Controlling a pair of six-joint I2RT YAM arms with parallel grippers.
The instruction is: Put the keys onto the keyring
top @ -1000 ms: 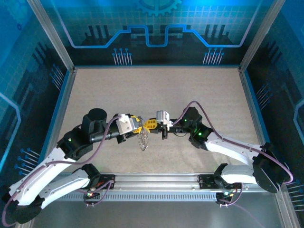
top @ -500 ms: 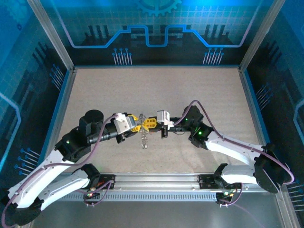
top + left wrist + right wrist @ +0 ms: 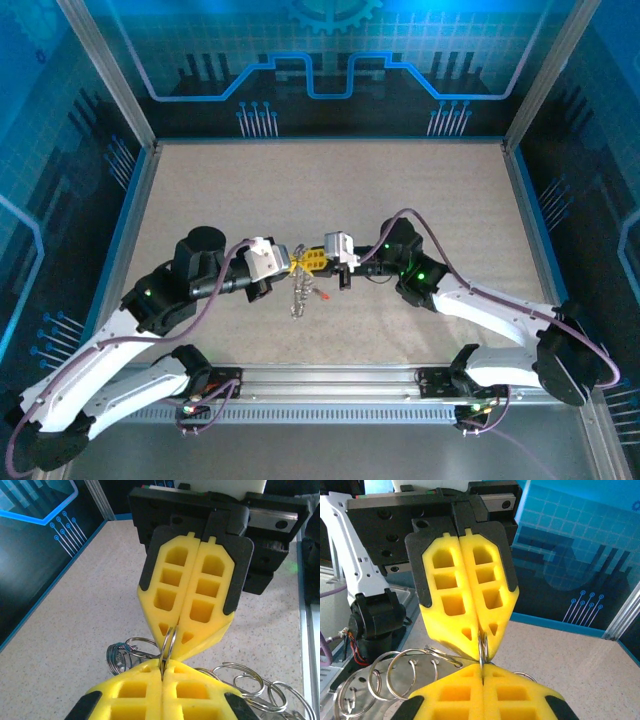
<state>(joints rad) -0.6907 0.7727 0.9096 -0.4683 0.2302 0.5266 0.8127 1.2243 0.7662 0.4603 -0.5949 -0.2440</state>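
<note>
Above the table's middle, my left gripper (image 3: 294, 262) and right gripper (image 3: 311, 262) meet tip to tip. Both are shut on the same thin silver split ring, the keyring (image 3: 168, 641), which stands on edge between the two pairs of yellow fingertips. From the left wrist, my left gripper (image 3: 164, 669) sits at the bottom and the right gripper (image 3: 173, 639) comes in from above. From the right wrist, the keyring (image 3: 482, 642) bridges my right gripper (image 3: 482, 670) and the left gripper (image 3: 483, 647). A bunch of linked silver rings (image 3: 300, 295) hangs below. A tiny red speck (image 3: 322, 296) shows there, and I cannot make out the keys otherwise.
The speckled beige table (image 3: 400, 190) lies beneath both arms. Aluminium posts (image 3: 105, 75) and blue patterned walls (image 3: 320, 60) close it in on three sides. A metal rail (image 3: 330, 380) runs along the near edge between the arm bases.
The left gripper has shut on the ring. The hanging bunch of rings has swung and settled under the fingertips.
</note>
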